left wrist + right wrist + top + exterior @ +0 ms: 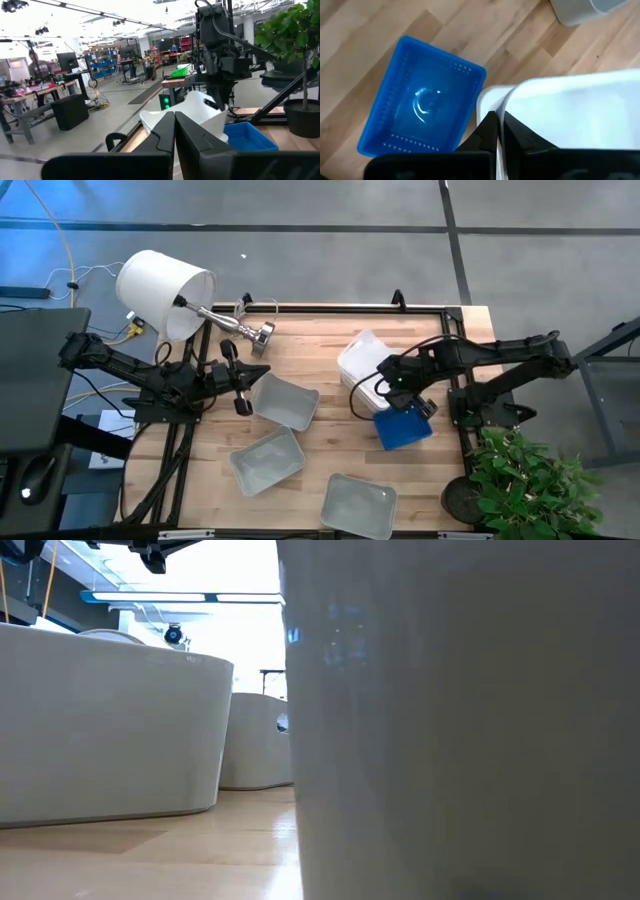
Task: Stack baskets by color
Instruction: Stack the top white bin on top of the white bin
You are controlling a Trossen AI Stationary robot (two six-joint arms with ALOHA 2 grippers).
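Right gripper [496, 131], near the table's right edge, is pinched shut on the thin rim of a white rectangular plastic basket [570, 107]; judged risk: so narrow a bite lets the basket swing or slip onto the blue mesh-sided plastic basket [422, 105] just beside it. Left gripper [175, 131] hangs closed and empty at the left edge. Three pale grey plastic baskets [284, 402] toward the front edge look empty, as does the blue; the white stack's count is unclear.

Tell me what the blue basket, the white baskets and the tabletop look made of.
Blue rectangular basket: likely glossy moulded plastic; light glares off its floor, and rows of small holes pierce its walls.
White rounded baskets: seemingly smooth, thin-walled plastic, slightly translucent at the rim.
Pale plank tabletop: wood or wood-look laminate, matte, with visible grain and board seams.
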